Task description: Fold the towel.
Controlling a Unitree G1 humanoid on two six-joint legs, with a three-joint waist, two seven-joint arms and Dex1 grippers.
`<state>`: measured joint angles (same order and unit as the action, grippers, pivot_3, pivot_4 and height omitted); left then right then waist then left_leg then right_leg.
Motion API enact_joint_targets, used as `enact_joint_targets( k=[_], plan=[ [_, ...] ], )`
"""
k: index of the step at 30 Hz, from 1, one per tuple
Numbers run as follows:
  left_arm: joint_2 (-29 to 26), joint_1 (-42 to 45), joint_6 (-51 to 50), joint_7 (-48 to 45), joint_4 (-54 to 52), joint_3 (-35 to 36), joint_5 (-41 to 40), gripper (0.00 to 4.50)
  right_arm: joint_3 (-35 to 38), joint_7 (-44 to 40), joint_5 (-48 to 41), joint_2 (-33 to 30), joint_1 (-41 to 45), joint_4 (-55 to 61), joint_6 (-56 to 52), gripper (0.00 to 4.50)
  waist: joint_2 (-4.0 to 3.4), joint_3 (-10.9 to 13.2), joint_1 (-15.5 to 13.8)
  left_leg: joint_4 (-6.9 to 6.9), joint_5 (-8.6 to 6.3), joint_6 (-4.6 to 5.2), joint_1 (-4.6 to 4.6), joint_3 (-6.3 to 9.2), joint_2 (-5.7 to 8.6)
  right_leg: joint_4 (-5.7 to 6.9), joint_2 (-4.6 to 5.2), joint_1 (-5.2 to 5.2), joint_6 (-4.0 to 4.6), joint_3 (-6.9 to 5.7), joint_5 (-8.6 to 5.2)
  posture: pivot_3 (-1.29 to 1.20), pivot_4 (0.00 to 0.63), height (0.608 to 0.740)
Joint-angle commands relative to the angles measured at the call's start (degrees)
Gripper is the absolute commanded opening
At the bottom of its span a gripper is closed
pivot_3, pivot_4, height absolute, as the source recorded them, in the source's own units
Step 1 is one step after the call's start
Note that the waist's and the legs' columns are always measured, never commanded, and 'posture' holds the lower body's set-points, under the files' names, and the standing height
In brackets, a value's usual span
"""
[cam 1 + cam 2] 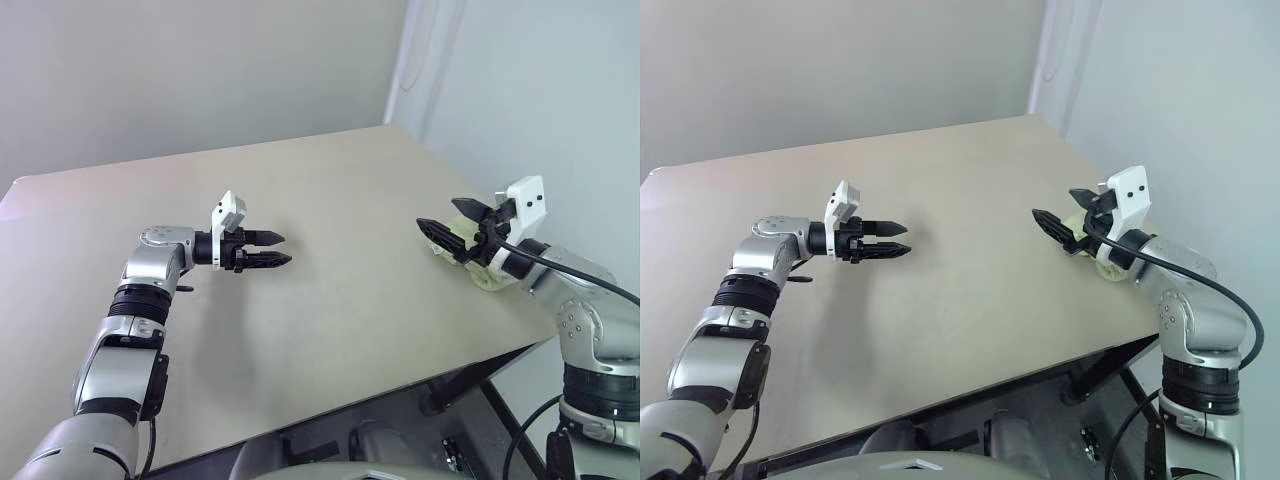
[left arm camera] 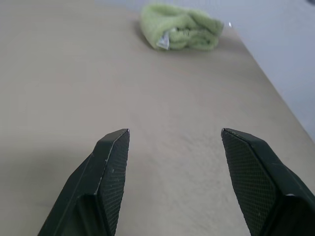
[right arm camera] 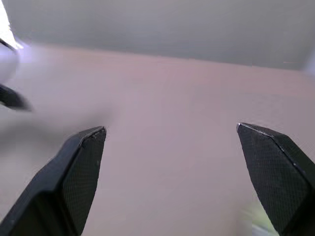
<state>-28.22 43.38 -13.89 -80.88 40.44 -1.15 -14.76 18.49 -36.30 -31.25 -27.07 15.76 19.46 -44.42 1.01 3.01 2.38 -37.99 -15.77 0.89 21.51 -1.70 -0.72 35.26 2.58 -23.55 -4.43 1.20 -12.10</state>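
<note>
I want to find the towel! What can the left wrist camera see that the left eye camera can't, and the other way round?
Left wrist view's extra: the whole towel, a bunched green heap with its white label, lying near the table's edge. Left eye view's extra: the right gripper, open and raised in front of the towel, so just a pale bit peeks out beneath it. Shared by both: the tan table and the open left gripper, holding nothing.
</note>
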Motion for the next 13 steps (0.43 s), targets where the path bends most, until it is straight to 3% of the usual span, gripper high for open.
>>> enact_joint_targets(
  k=[1,4,13],
  plan=[
    [-1.17,1.18,0.93,0.88,-0.85,2.96,-2.04,3.15,1.14,2.41,-5.55,3.38,-1.07,4.17,-0.33,4.45,-0.01,0.00,-0.07,0.00,0.00,0.00,0.01,-0.01,0.01,-0.01,0.04,0.00,0.00,0.00,0.00,0.00,0.000,0.740],
    [-1.97,0.65,2.23,1.62,-0.61,4.17,-2.23,3.15,-1.93,3.85,-5.65,5.72,-2.31,5.24,0.59,4.45,-0.01,0.00,-0.03,0.00,-0.01,-0.01,0.02,-0.04,0.02,-0.04,0.10,0.00,0.00,0.00,0.01,0.00,0.000,0.740],
    [-1.48,-1.01,1.76,5.07,-0.82,5.40,-2.62,3.15,-7.06,4.15,-3.88,4.12,-2.23,3.45,1.55,4.45,-0.03,0.01,0.01,0.04,-0.01,-0.02,0.05,-0.04,0.01,-0.08,0.12,-0.05,0.12,0.00,0.07,0.00,0.000,0.740]
  ],
)
